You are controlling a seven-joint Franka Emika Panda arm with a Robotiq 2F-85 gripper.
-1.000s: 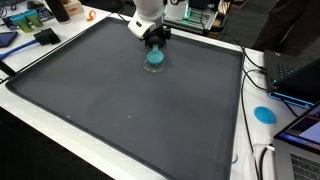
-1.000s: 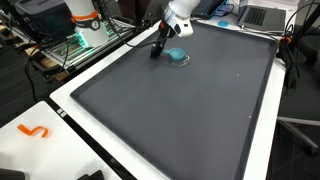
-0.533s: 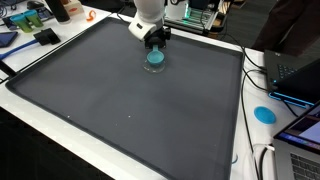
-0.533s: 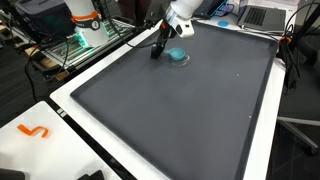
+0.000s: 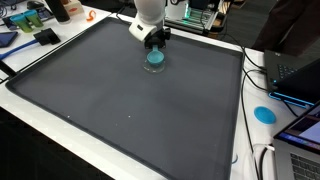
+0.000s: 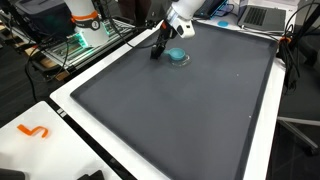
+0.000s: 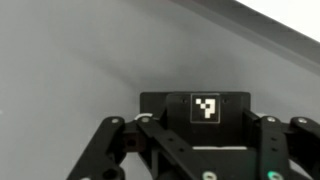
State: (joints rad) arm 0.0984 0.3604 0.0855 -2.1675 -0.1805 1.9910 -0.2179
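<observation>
While the blue round object (image 5: 155,58) is held over the dark mat (image 5: 120,105) at the upper middle of the frame, the approach is judged to be done, the gripper (image 5: 155,42) is holding it, and how far the claw is open cannot be told.

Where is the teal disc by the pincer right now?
In both exterior views the teal disc is held in the pincer over a clear dish, near the dark mat's far edge.

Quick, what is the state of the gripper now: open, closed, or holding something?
Gripper: holding something; how far open cannot be told. It holds a small blue round object over the dark mat.
</observation>
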